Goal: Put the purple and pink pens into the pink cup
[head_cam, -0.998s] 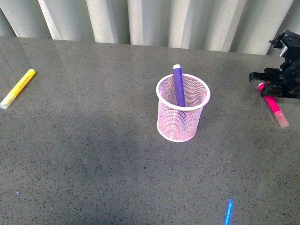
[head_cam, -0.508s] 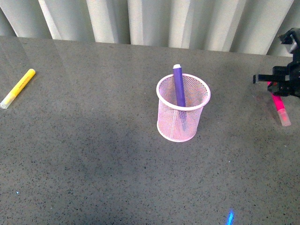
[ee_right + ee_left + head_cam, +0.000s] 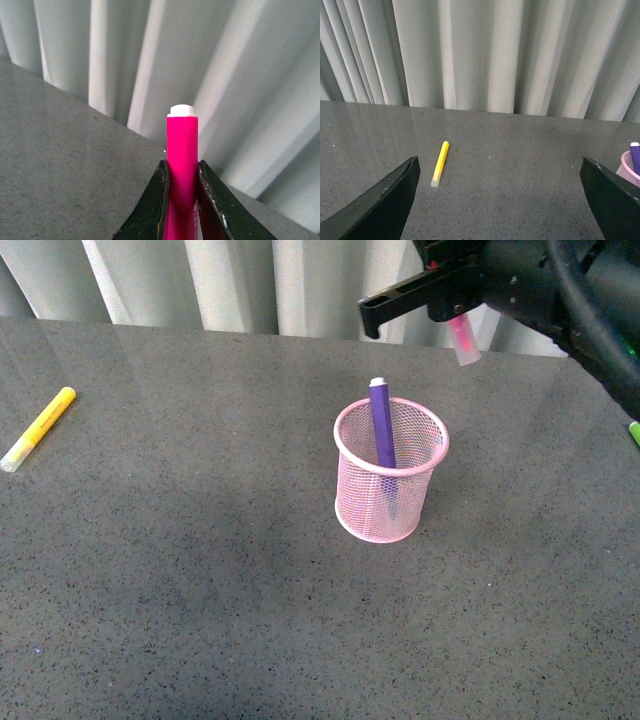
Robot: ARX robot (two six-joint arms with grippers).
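Observation:
The pink cup (image 3: 390, 480), a light pink mesh holder, stands upright mid-table with the purple pen (image 3: 380, 420) leaning inside it, its pale cap above the rim. High over the table, behind and to the right of the cup, my right gripper (image 3: 455, 312) is shut on the pink pen (image 3: 463, 338). In the right wrist view the magenta pen (image 3: 182, 155) is pinched between both fingers of that gripper (image 3: 182, 167). My left gripper (image 3: 500, 210) is open and holds nothing. At the edge of its view are the cup (image 3: 631, 172) and the purple pen (image 3: 635, 156).
A yellow marker pen (image 3: 38, 427) lies at the far left of the table, also in the left wrist view (image 3: 440, 163). A green pen tip (image 3: 634, 430) shows at the right edge. Pale curtains (image 3: 300, 285) hang behind the table.
My right gripper has lifted the pink pen off the table at the right and carried it up and leftwards, to behind the cup. Cup, purple pen and yellow pen have not moved.

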